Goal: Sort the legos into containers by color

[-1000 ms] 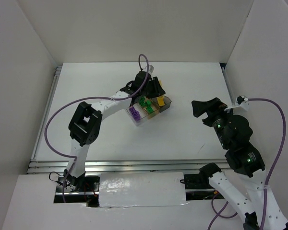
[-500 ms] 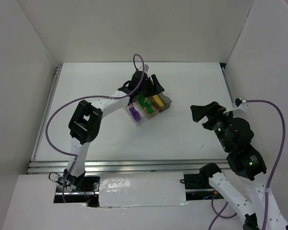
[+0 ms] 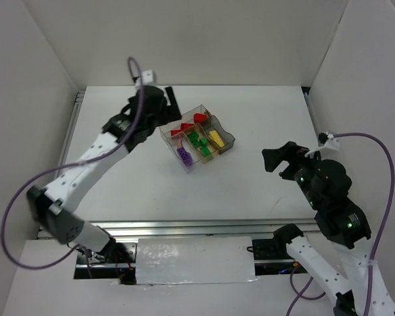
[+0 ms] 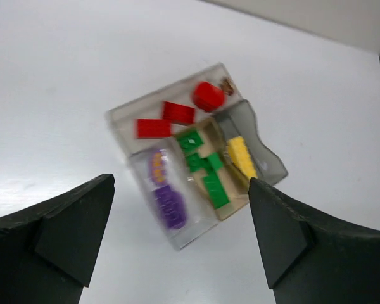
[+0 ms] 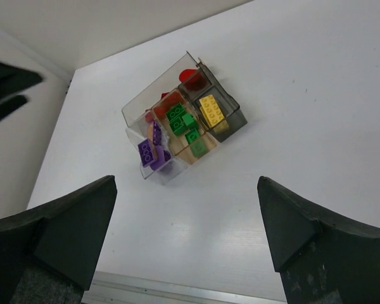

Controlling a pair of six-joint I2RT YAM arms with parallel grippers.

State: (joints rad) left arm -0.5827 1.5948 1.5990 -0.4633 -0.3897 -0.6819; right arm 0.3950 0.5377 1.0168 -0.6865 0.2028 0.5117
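Observation:
The containers (image 3: 230,140) lie mid-table as one low tray of joined compartments, also shown in the left wrist view (image 4: 267,166) and the right wrist view (image 5: 235,118). Red legos (image 3: 188,126) lie in the clear back compartment, green legos (image 3: 197,141) in the tan one, a yellow lego (image 3: 216,137) in the smoky-grey one and purple legos (image 3: 183,156) in the clear front one. My left gripper (image 3: 166,110) hangs open, above and to the left of the tray, holding nothing (image 4: 180,180). My right gripper (image 3: 276,157) stands open to the right of the tray, empty (image 5: 185,180).
White walls close in the table on the left, back and right. A metal rail (image 3: 184,227) runs along the near edge and another (image 3: 69,141) along the left side. Bare white table surrounds the tray.
My left gripper has opened and drawn back up and to the left, off the tray's back corner. The red legos now show in the clear compartment. The right arm shifted only slightly.

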